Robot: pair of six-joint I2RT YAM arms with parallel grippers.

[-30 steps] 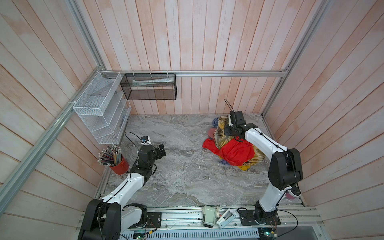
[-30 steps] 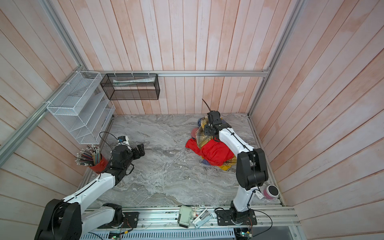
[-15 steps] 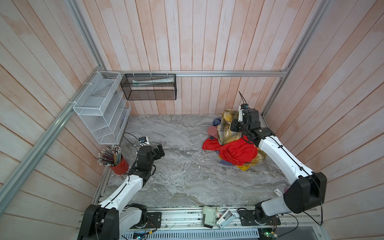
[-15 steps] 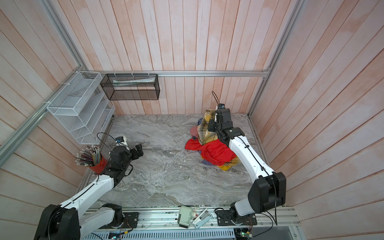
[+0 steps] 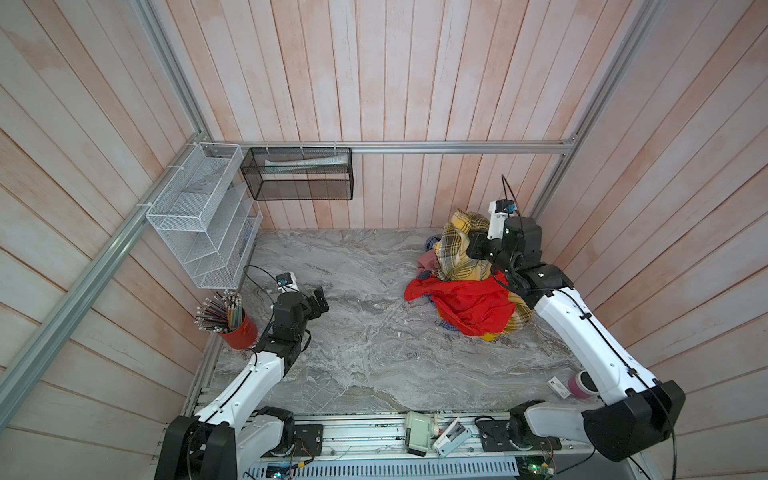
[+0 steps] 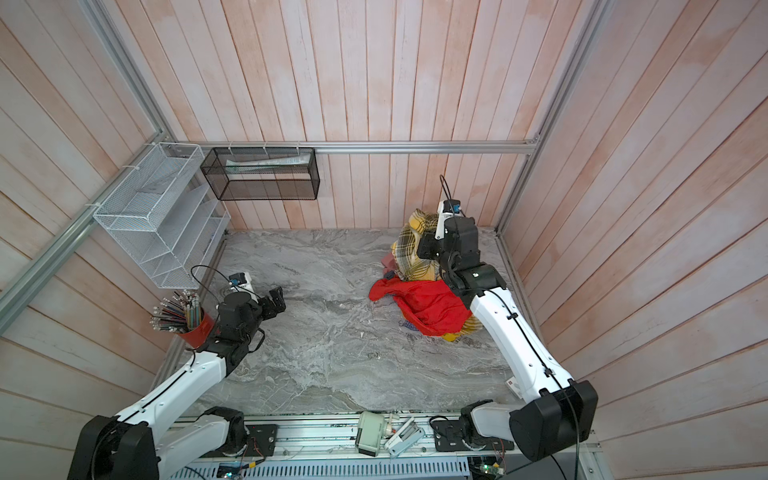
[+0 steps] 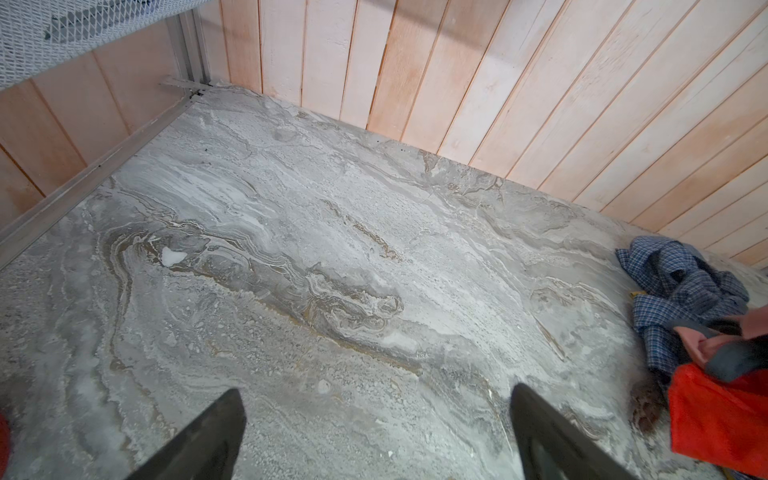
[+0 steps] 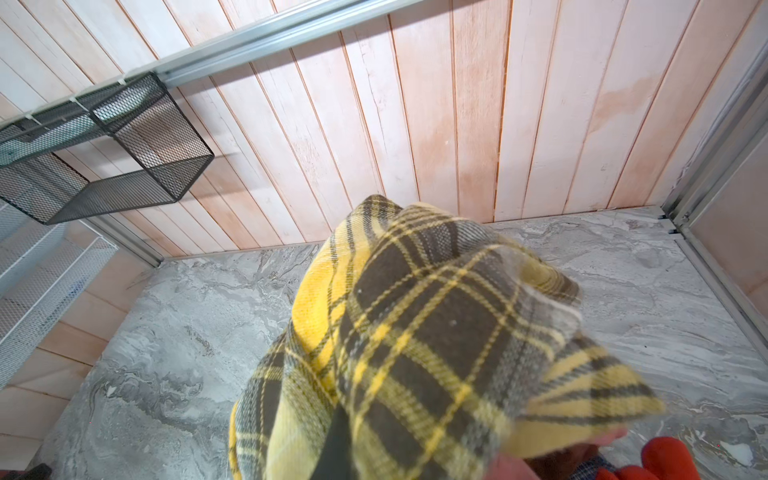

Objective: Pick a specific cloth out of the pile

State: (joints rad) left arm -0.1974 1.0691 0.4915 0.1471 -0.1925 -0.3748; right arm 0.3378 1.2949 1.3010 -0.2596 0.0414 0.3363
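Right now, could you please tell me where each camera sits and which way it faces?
Top views: high overhead, looking down on the table; left arm, right arm, left gripper, right gripper show.
Left wrist: on the left arm, facing across the table to the blue checked shirt; its open fingers show.
Right wrist: on the right arm, facing the back wall; the gripped yellow plaid shirt hides its fingers.
Shared: right wrist and top views show that shirt and the black mesh basket.
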